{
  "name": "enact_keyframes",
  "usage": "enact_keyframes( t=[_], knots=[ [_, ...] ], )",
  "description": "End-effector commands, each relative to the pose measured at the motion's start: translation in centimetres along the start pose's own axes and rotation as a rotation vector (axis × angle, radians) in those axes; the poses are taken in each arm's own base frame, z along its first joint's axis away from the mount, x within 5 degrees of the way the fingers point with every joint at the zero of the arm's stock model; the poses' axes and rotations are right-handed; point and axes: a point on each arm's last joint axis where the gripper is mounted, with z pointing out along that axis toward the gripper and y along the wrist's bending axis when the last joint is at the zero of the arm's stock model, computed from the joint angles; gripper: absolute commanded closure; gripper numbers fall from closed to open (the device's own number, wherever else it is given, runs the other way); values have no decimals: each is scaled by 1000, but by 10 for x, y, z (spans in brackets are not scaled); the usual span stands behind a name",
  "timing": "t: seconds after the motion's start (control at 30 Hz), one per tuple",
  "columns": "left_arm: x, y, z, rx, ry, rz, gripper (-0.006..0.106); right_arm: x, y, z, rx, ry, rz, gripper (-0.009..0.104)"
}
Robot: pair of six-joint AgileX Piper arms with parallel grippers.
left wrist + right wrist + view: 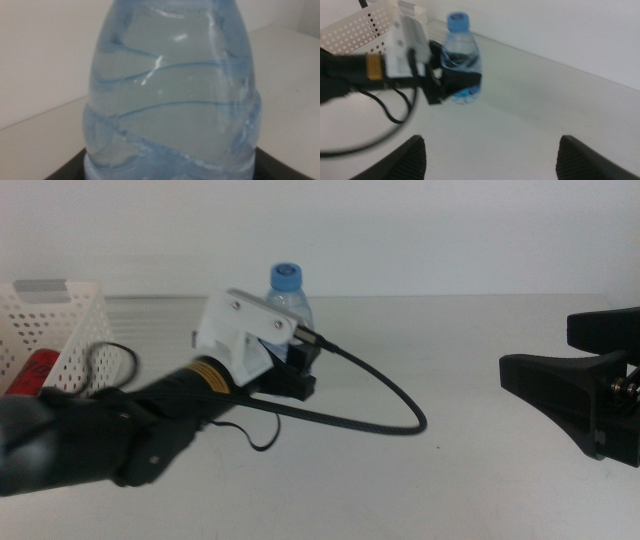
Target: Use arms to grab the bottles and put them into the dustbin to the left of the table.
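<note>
Plain white wall behind.

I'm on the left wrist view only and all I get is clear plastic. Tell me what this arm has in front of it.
Observer: A small water bottle with a blue cap, upright above the table. The left gripper is wrapped around its lower body.
Operator: Give me the dustbin's position.
Observer: The white dustbin sits at the table's left, just beyond that arm. Something red already lies inside.
Operator: Report the other arm.
Observer: The right gripper waits at the table's right side, jaws wide open, pointed toward the bottle and holding nothing.
</note>
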Motion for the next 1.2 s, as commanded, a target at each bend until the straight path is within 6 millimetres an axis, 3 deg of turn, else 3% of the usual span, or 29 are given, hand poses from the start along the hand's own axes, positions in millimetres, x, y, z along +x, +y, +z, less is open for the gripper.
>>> enact_keyframes(
  t=[0.0,0.33,0.67,1.0,1.17],
  knots=[
    [-46,2,-21,-19,-141,-2,105,-15,-1,-6,10,-107,-9,27],
    [-81,24,-79,-126,65,-21,105,-15,-1,-6,11,-106,-11,27],
    [-125,58,-99,-258,353,-26,105,-15,-1,-6,12,-106,-12,27],
    [-160,126,-108,-427,580,-31,105,-15,-1,-6,12,-106,-12,27],
    [-164,169,-114,-520,644,-51,105,-15,-1,-6,12,-106,-12,27]
  ],
)
